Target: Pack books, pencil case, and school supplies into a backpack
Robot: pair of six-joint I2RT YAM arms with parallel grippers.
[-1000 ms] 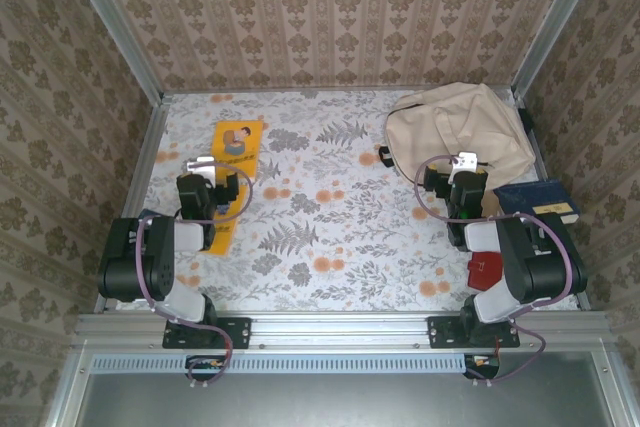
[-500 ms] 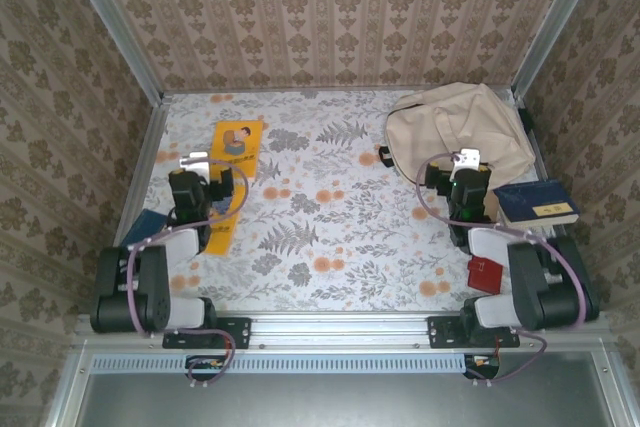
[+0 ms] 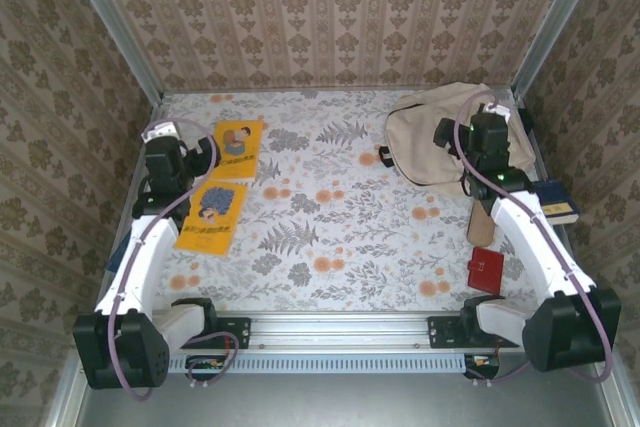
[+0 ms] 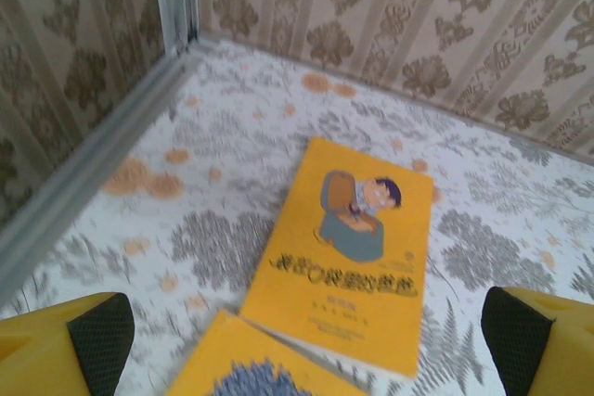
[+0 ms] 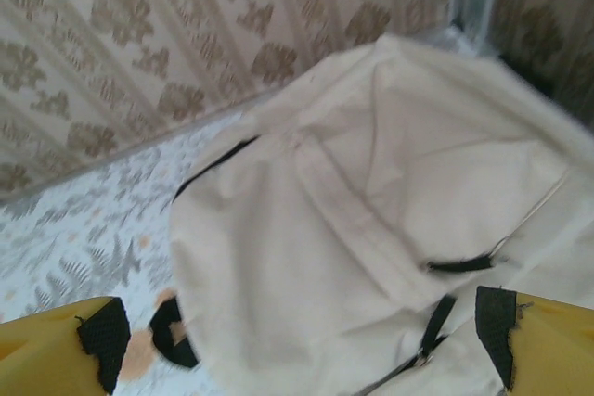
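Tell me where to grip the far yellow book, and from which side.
The far yellow book lies flat and thin, so only an edge offers purchase. Probably pinch its left long edge, coming from the robot's left, where the open left gripper hovers; its near edge is crowded by the second yellow book.

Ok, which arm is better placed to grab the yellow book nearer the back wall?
Left. The left claw, open, sits right beside the yellow book and faces it, while the right claw, also open, is on the opposite side at the backpack.
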